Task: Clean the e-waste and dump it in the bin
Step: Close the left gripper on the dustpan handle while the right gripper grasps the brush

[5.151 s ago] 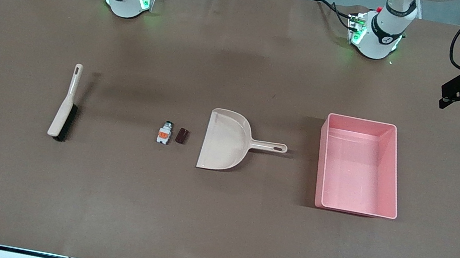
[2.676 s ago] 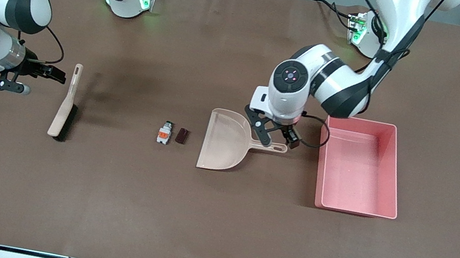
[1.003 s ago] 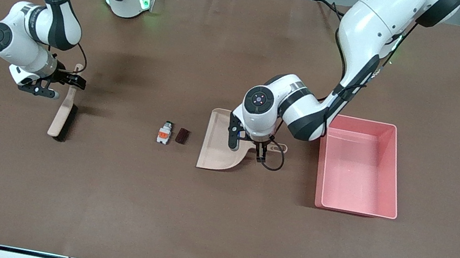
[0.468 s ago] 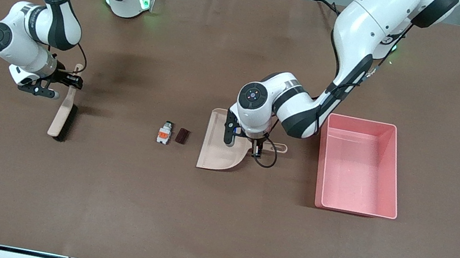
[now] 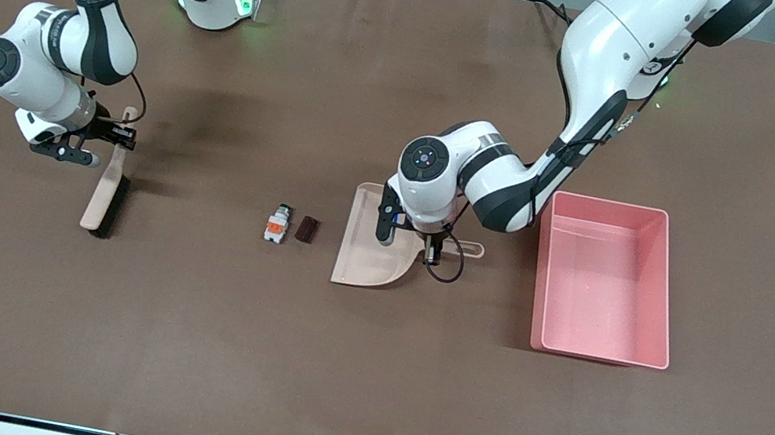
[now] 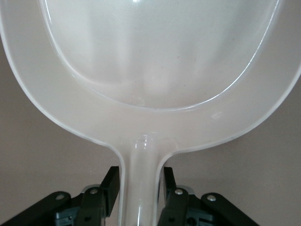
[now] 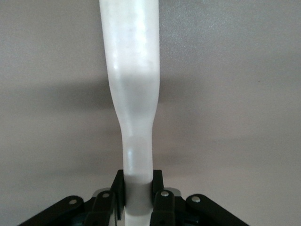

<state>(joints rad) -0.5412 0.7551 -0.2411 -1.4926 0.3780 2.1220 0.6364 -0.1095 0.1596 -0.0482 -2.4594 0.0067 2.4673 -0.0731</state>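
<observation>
since earlier: both of my arms have come in from the table ends and dropped onto their tools; over the last half second almost nothing moved, the left wrist only settled slightly over the dustpan handle.
brush (image 5: pixel 108 188): lies at the right arm's end of the table, bristles down, not lifted as far as i can see.
right gripper (image 5: pixel 119 137): down at the brush handle (image 7: pixel 134 94); in the right wrist view its fingers (image 7: pixel 119 188) are pressed against both sides of the handle, so i read it as clamped on.
e-waste, white-grey component (image 5: pixel 276 223): on the table between brush and dustpan, untouched.
e-waste, dark chip (image 5: pixel 306 229): just beside the white-grey component, on the dustpan's side, apart from the pan's mouth.
dustpan (image 5: pixel 374 247): flat on the table, open mouth toward the two pieces, nothing in it.
left gripper (image 5: pixel 430 245): at the root of the dustpan handle (image 6: pixel 140 179); the left wrist view shows its fingers (image 6: pixel 109 188) straddling the handle, close against it, with the grip still closing.
bin (image 5: pixel 664 298): pink tub at the left arm's end of the table, beside the dustpan handle, with nothing in it.
progress: i judge tool pickup is still under way; sweeping the pieces into the pan, carrying it over and tipping it into the bin are all left.
</observation>
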